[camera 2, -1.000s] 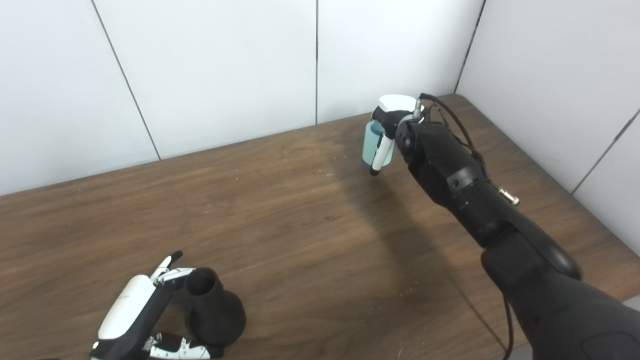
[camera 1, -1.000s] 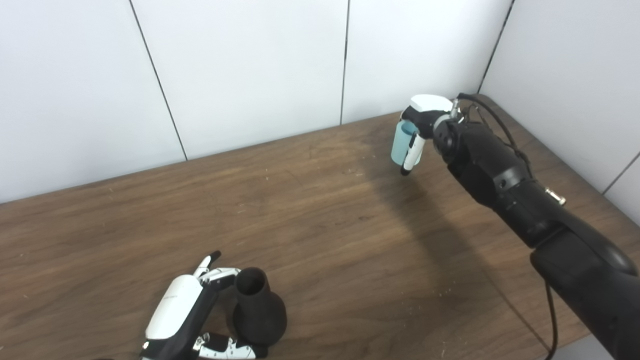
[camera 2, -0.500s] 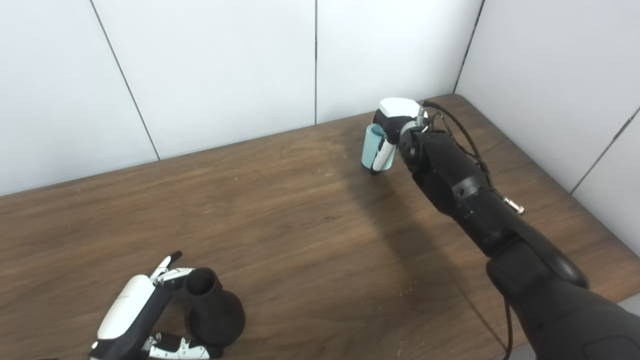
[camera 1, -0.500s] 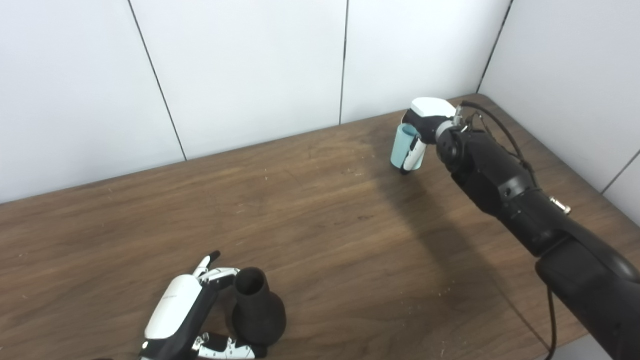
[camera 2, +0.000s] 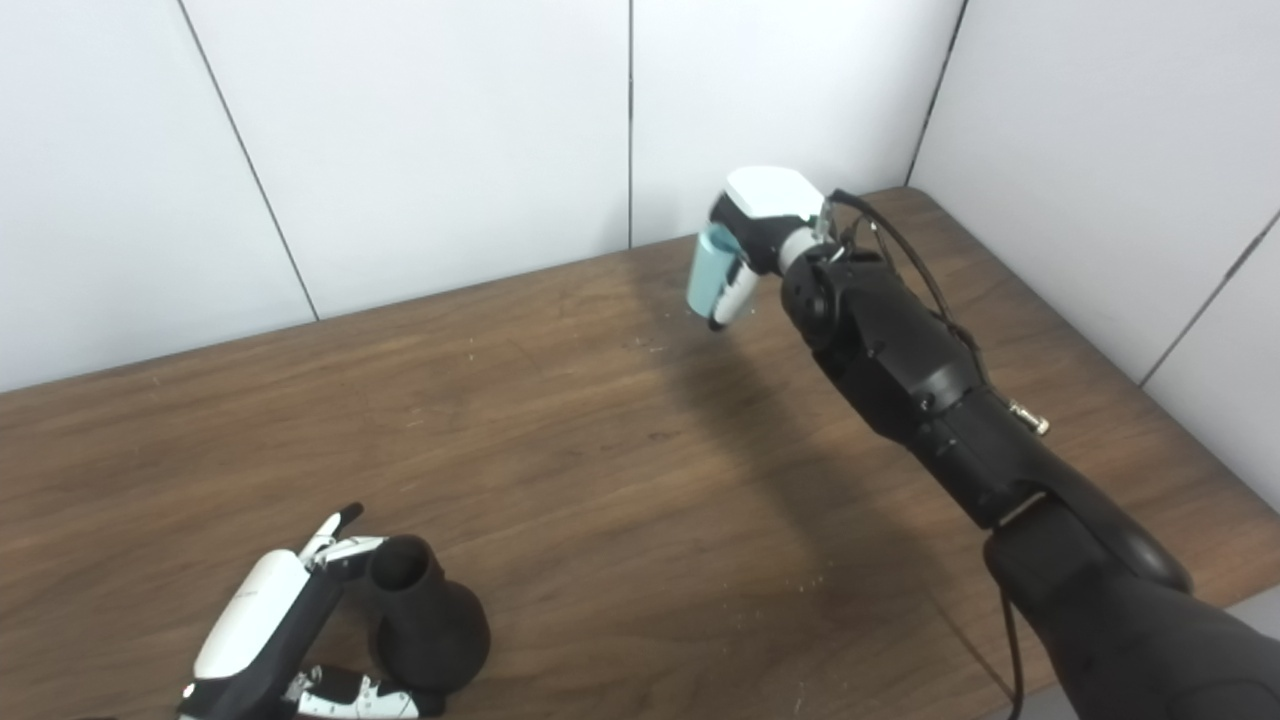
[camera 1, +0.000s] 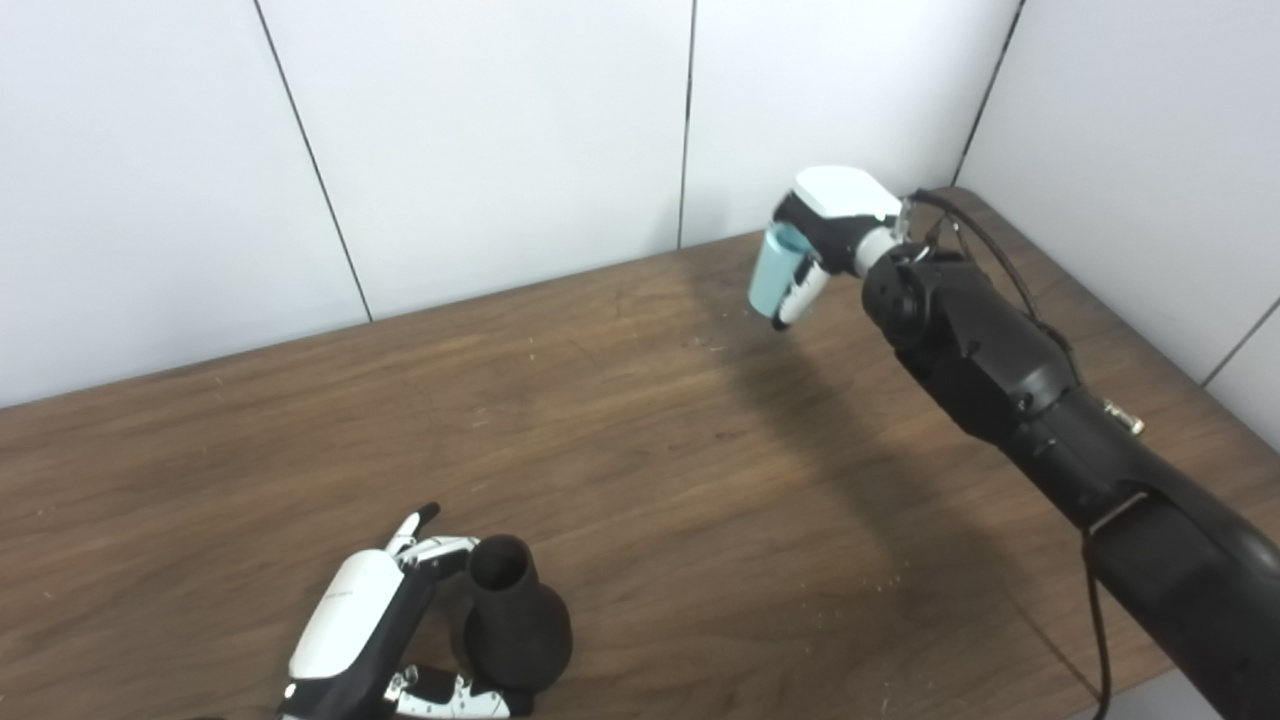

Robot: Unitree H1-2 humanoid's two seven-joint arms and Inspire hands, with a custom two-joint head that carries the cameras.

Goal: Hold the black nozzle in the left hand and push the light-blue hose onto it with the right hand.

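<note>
The black nozzle (camera 1: 516,620) stands upright near the table's front left, narrow open neck up, flared base on the wood. My left hand (camera 1: 372,640) wraps around it, fingers behind the neck and thumb against the base. The light-blue hose (camera 1: 772,279), a short tube, hangs in the air above the far right of the table, tilted with its open end up. My right hand (camera 1: 815,240) is shut on it, fingers curled over its side. In the right eye view the hose (camera 2: 709,280) and the nozzle (camera 2: 423,617) stand far apart.
A brown wooden table (camera 1: 650,450) fills the lower view, with white panel walls behind and to the right. The right arm (camera 1: 1010,370) stretches across the table's right side, a thin cable (camera 1: 1095,640) trailing beneath it near the front right edge.
My right hand has lifted the hose off the table and carried it a little to the left, tilting it. The left hand and nozzle have stayed still.
</note>
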